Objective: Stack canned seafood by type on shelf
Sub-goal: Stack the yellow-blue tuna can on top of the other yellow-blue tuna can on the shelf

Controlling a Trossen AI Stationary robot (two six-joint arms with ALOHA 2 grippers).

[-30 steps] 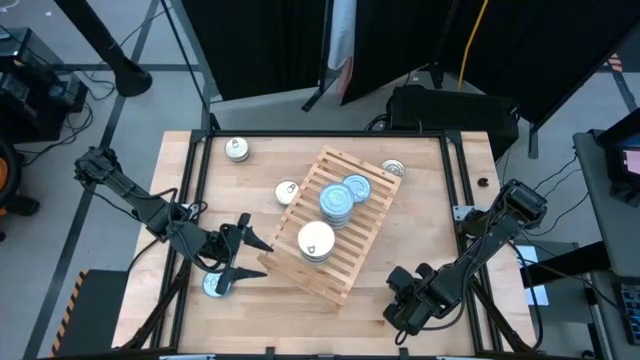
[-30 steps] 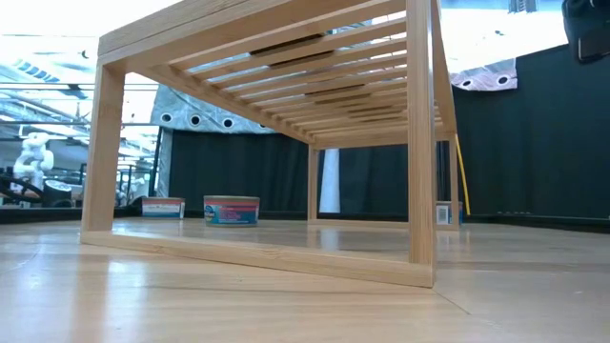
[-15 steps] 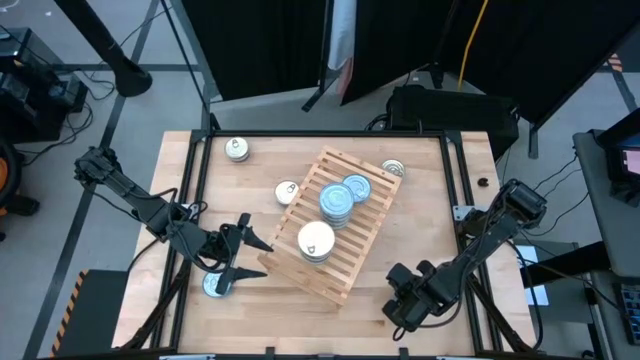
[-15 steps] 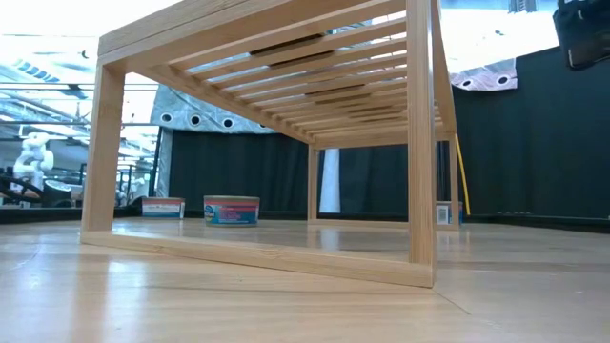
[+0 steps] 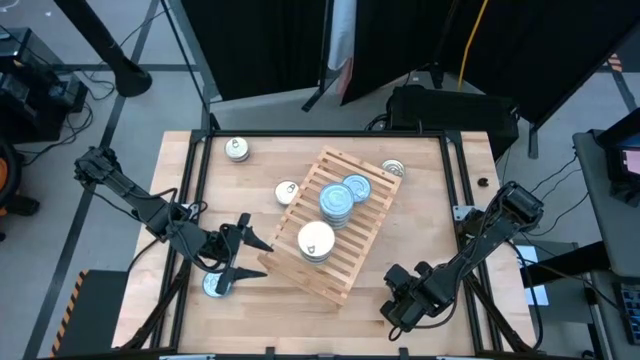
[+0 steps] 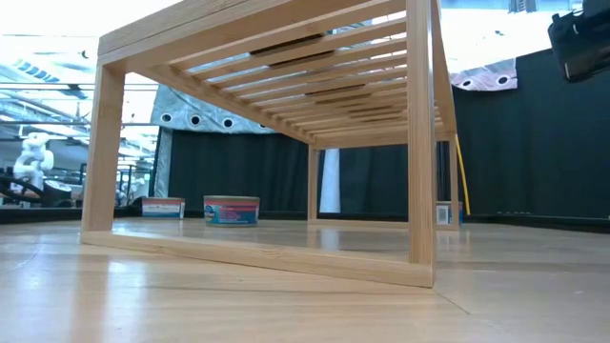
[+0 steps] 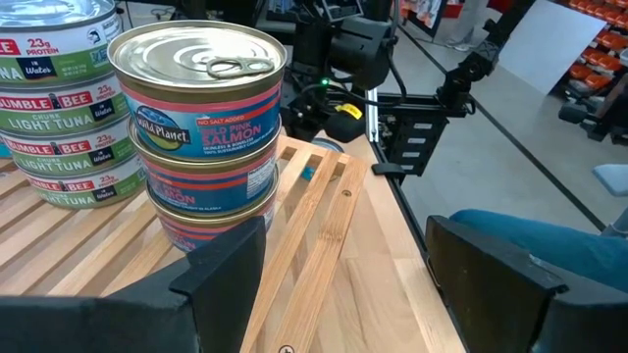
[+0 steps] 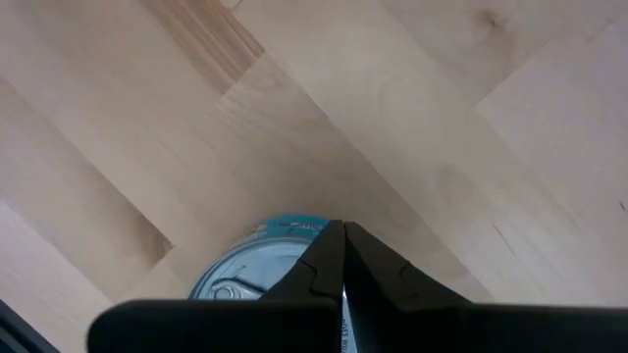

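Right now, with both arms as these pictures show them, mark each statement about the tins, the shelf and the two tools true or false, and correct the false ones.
1. The left tool is open beside the shelf. True.
2. Every tin is on the shelf. False: a silver-topped tin sits on the tabletop near its far left corner, and others lie off the shelf too.
3. The salmon tins are stacked on the shelf. True.
4. The right tool has its fingers spread wide. False: they are pressed together, above a blue-edged tin.
5. The left tool grips a tin. False: nothing is between its fingers.
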